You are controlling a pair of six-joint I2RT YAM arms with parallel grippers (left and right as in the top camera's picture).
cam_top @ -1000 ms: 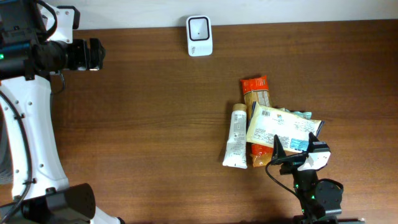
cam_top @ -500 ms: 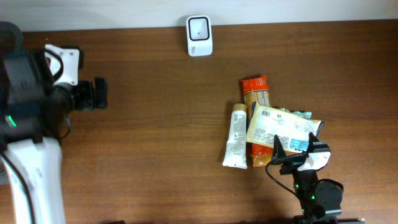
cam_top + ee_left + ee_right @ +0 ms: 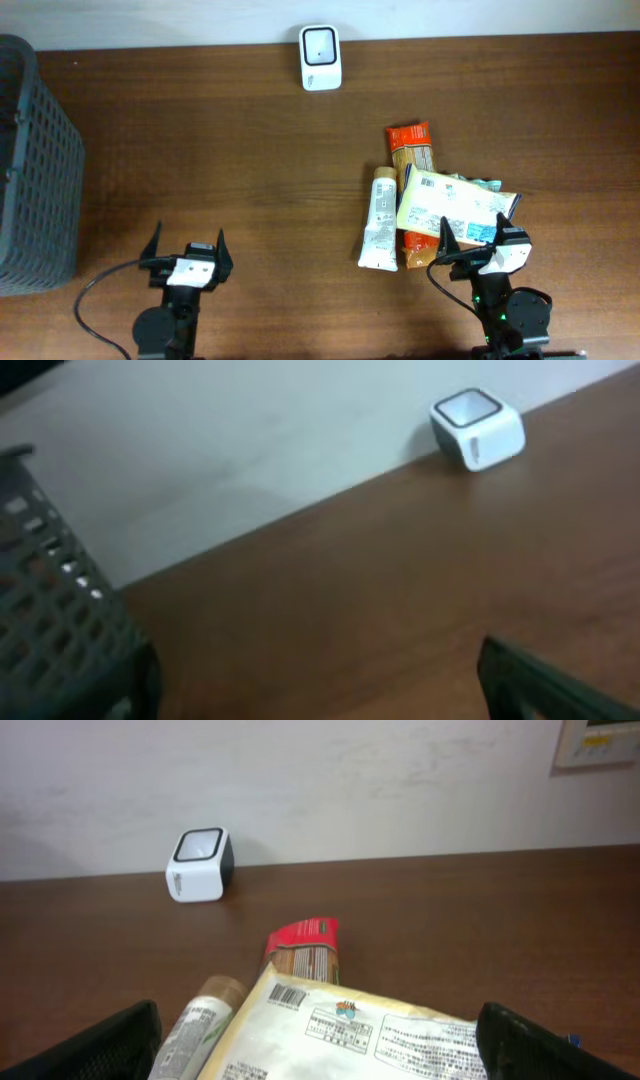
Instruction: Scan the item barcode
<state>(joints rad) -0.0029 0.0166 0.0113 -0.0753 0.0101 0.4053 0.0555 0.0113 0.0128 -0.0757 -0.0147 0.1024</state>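
**Both hands wide apart, goods unheld beside the right one**

The brown tabletop (image 3: 250, 150) carries a small heap of goods at about 4 o'clock. A white packet (image 3: 455, 207) lies flat on top, its printed side up. From the right wrist view a barcode (image 3: 287, 995) shows near the packet's far left corner. Under it, pointing toward 12 o'clock, sticks out a red-topped pasta bag (image 3: 412, 150). A white tube (image 3: 381, 218) lies just beside the packet on its 9 o'clock side, touching the bag. A teal edge peeks out from under the packet at 3 o'clock; what it belongs to I cannot tell.

The right hand (image 3: 480, 243) sits at 5 o'clock with its fingers spread as far as they go, over the packet's near edge and gripping nothing. Whether the tips touch the packet I cannot tell.

The left hand (image 3: 187, 252) is at 7 o'clock, well apart from the heap, fingers likewise spread and holding nothing.

The white scanner (image 3: 320, 44) stands at 12 o'clock by the far edge, against the pale wall. A dark mesh basket (image 3: 35, 170) stands at 9 o'clock.
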